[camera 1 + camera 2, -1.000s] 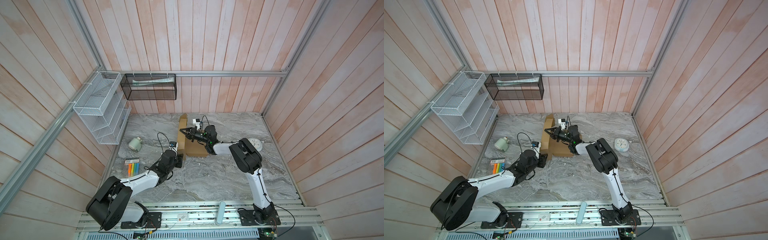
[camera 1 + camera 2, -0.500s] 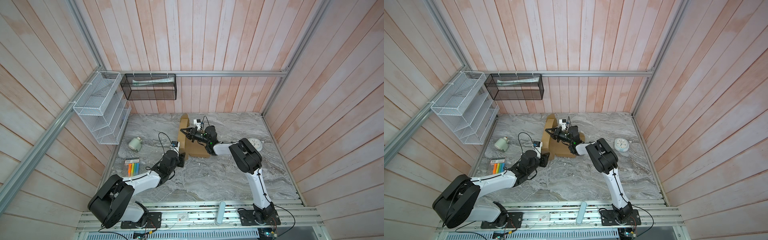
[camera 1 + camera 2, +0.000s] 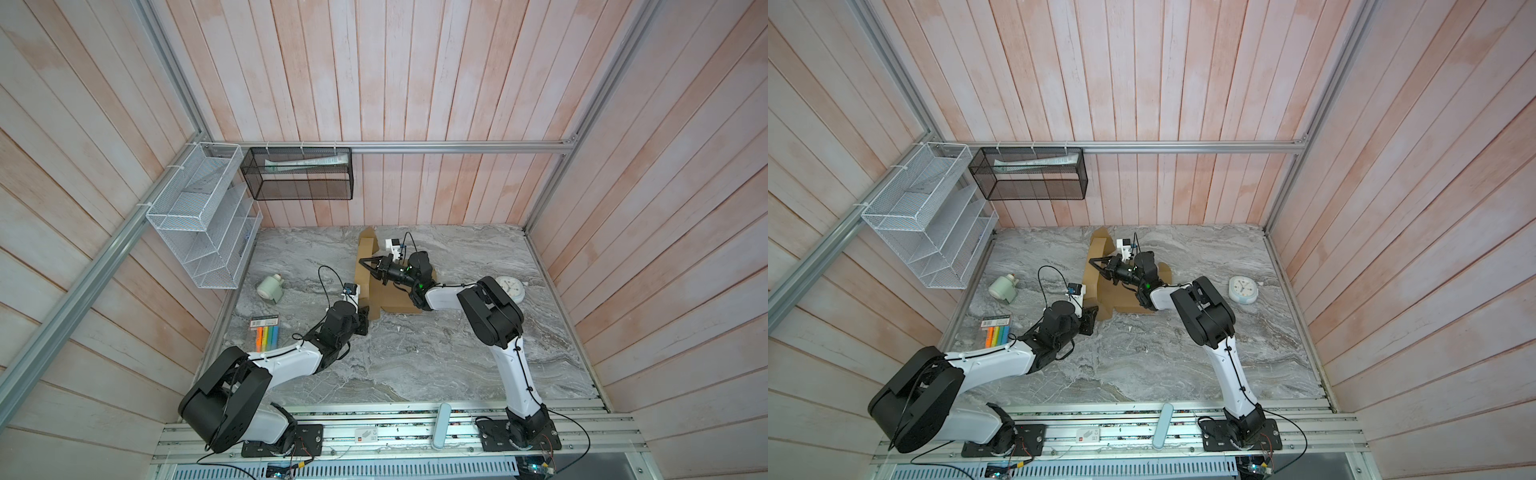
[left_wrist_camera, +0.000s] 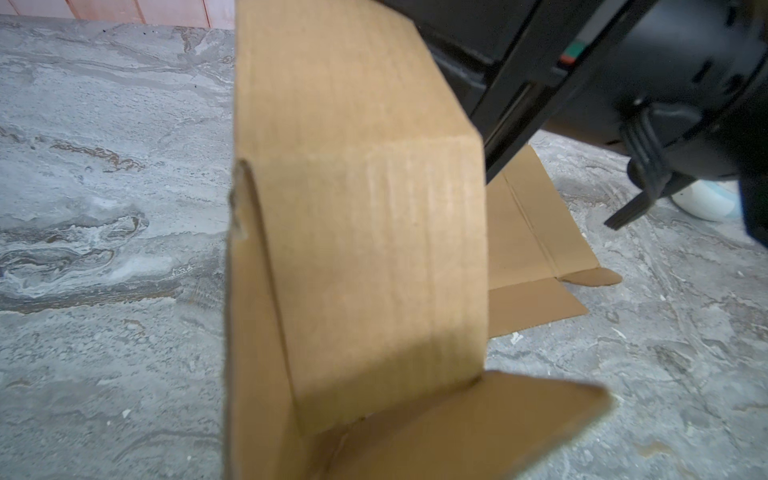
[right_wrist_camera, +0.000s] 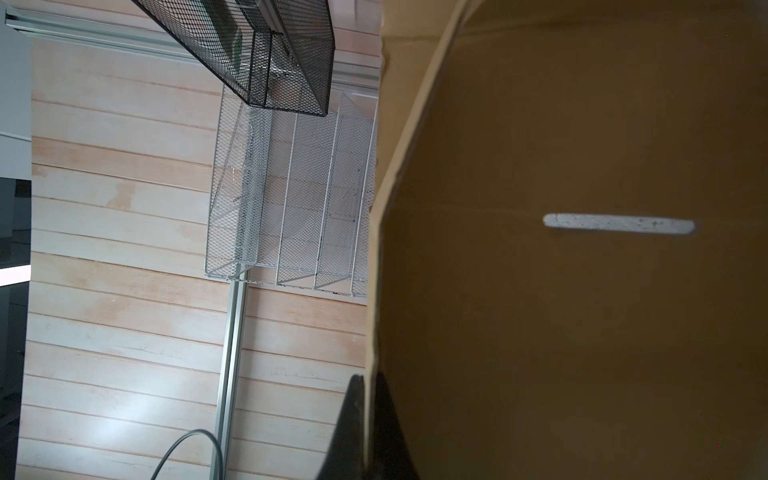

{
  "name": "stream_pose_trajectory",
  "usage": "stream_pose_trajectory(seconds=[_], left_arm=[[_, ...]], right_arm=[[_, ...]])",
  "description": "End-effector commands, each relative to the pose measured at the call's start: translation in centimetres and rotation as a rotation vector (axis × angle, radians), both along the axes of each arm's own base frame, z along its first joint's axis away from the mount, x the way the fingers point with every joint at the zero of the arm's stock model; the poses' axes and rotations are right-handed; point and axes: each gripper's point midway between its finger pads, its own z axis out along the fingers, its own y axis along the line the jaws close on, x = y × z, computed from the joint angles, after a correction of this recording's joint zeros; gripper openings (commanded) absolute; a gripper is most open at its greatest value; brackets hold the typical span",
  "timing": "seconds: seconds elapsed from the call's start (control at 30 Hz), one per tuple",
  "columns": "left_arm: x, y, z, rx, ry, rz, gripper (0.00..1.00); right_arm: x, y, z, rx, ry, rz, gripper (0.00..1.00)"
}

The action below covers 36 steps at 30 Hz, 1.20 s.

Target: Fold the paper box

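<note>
The paper box (image 3: 392, 293) is a brown cardboard blank lying flat at the back middle of the marble table, seen in both top views (image 3: 1121, 297). Its left side panel (image 3: 362, 266) stands upright. My right gripper (image 3: 362, 262) is shut on that panel's top edge. In the right wrist view the black fingertips (image 5: 349, 428) pinch the cardboard edge, and a slit (image 5: 619, 224) shows in the panel. My left gripper (image 3: 364, 321) sits low at the box's front-left corner flap. In the left wrist view the upright panel (image 4: 357, 249) fills the middle and hides the left fingers.
A white bottle (image 3: 271, 287) and a pack of coloured markers (image 3: 266, 332) lie left of the box. A white clock (image 3: 510, 289) lies to its right. On the walls hang a white wire rack (image 3: 203, 216) and a black mesh basket (image 3: 297, 174).
My left gripper has stayed almost still at the box's front-left corner. The right gripper has kept its hold on the raised panel without moving.
</note>
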Motion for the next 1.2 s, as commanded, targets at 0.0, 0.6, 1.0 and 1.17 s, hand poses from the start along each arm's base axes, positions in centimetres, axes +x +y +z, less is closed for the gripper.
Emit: stream_pose_trajectory(seconds=[0.0,0.6,1.0,1.17], left_arm=[[1.5,-1.1,2.7,-0.024,-0.085,-0.012,0.37],[2.9,-1.5,5.1,-0.023,-0.124,-0.015,0.30],[4.0,-1.2,6.3,-0.040,-0.141,0.011,0.35],[4.5,-1.0,6.8,-0.047,-0.153,0.031,0.36]], right_arm=[[-1.0,1.3,-0.8,-0.019,-0.014,0.039,0.00],[-1.5,1.6,-0.8,-0.033,-0.024,0.041,0.00],[-1.9,1.9,-1.0,-0.035,-0.018,0.041,0.00],[-1.8,2.0,-0.9,-0.030,-0.016,0.037,0.00]])
